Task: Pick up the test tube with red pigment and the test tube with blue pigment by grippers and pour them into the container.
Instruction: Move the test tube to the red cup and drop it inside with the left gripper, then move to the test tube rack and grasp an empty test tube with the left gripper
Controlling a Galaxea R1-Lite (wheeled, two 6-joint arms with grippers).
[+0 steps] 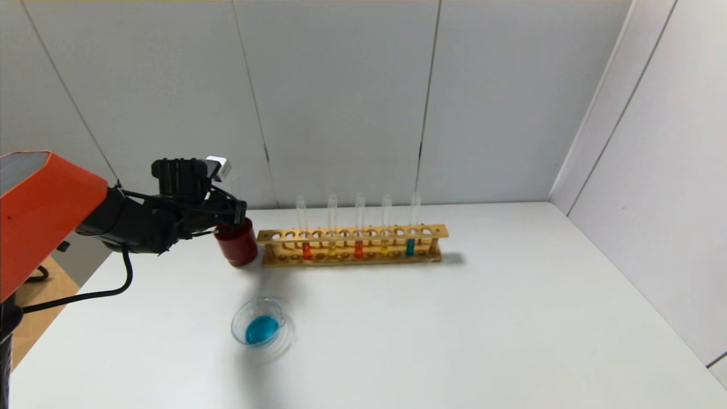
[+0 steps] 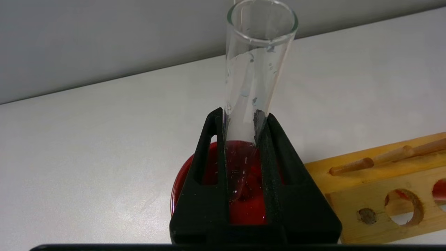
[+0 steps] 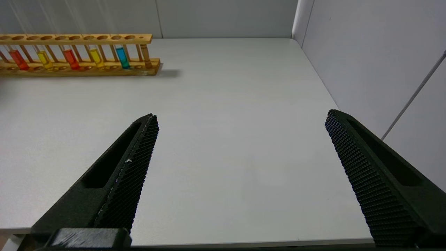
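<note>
My left gripper (image 1: 235, 215) is shut on an empty clear test tube (image 2: 259, 52), held upright with its lower end in the dark red cup (image 1: 237, 245). The jaws (image 2: 242, 116) pinch the tube just above the cup's mouth (image 2: 181, 177). A tube with blue-teal liquid (image 1: 410, 246) and two with orange-red liquid (image 1: 306, 250) (image 1: 358, 249) stand in the wooden rack (image 1: 352, 233). The clear glass container (image 1: 241, 315) sits in front of the cup and holds blue liquid. My right gripper (image 3: 240, 118) is open and empty, well above the table's near right part, out of the head view.
Two yellow-liquid tubes (image 1: 332, 248) (image 1: 384, 247) stand between the coloured ones. The rack also shows in the right wrist view (image 3: 80, 37), with the teal tube (image 3: 122, 57) nearest its end. Grey walls close the back and right sides of the white table (image 1: 511, 318).
</note>
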